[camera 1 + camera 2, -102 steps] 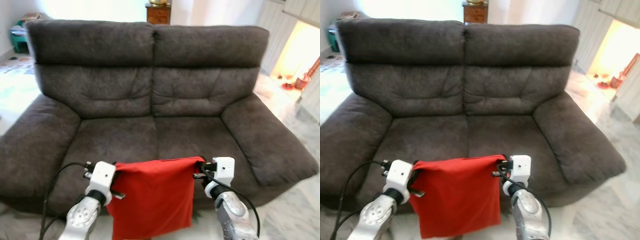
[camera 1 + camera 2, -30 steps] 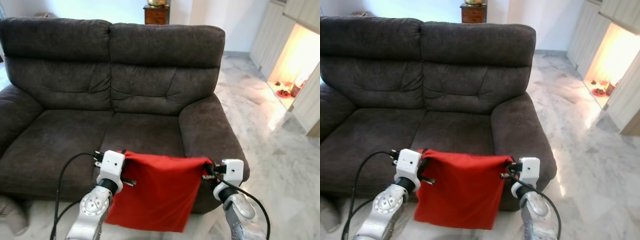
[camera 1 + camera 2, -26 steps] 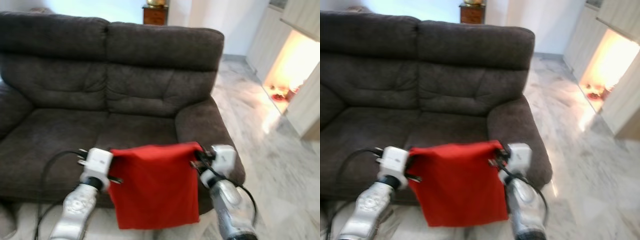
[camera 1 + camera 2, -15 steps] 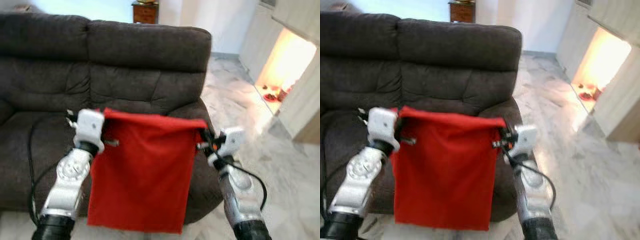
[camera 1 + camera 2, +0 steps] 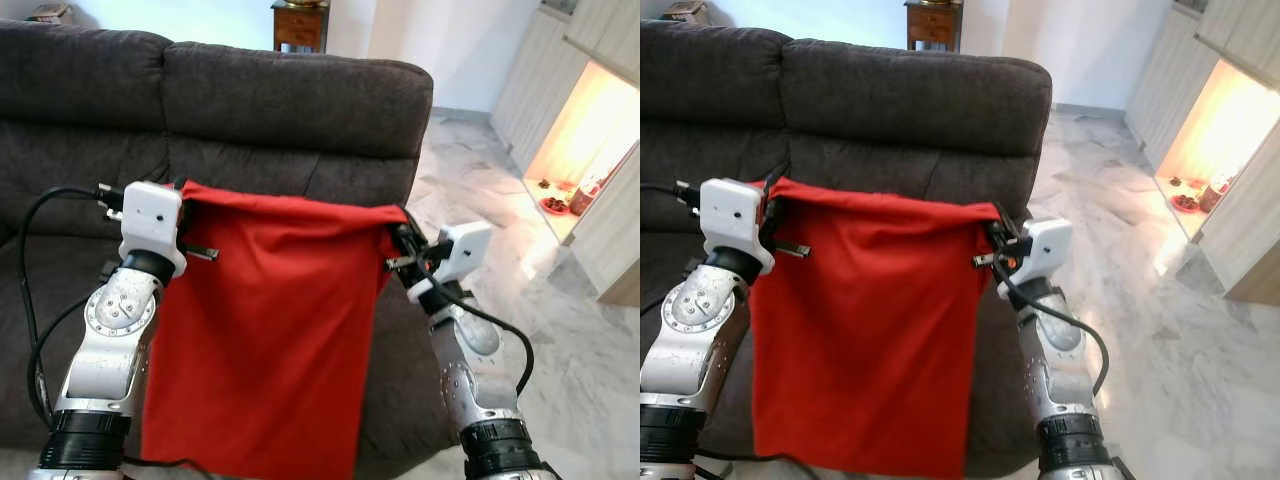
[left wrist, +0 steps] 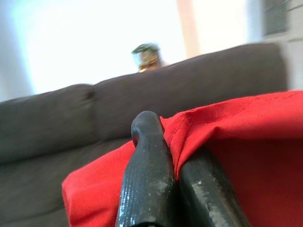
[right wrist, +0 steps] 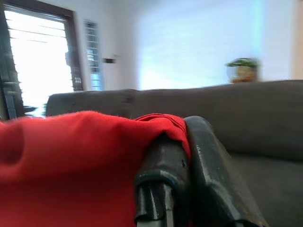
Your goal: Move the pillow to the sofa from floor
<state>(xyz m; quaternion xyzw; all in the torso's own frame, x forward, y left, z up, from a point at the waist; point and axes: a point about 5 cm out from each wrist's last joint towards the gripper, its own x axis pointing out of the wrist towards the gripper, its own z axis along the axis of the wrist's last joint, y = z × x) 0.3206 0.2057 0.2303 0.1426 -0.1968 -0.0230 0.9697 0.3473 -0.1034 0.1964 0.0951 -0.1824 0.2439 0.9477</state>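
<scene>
Red fabric pillow cover (image 5: 265,340), flat and limp like an empty case, hangs in the air in front of the dark grey plush two-seat sofa (image 5: 290,100), stretched by its upper edge between the two grippers. The left gripper (image 5: 185,200) pinches the cloth's upper left corner; in the left wrist view its two black fingers (image 6: 147,179) are pressed together with a fold of red cloth caught between them. The right gripper (image 5: 400,240) pinches the upper right corner, and in the right wrist view its fingers (image 7: 165,179) are likewise closed on a bunched red hem. Both silver arms are raised, so the top edge of the cloth sits level with the lower part of the sofa's backrest, sagging slightly in the middle. The rest of the cloth drops straight down, covering most of the right-hand seat cushion from the head camera and reaching the bottom edge of the left eye view, clear of the seat as far as can be told. A black cable (image 5: 30,290) loops beside the left arm. Behind the backrest stands a brown wooden cabinet (image 5: 300,25). Pale marble floor (image 5: 560,330) runs past the sofa's right armrest toward light wooden cupboards (image 5: 610,130).
</scene>
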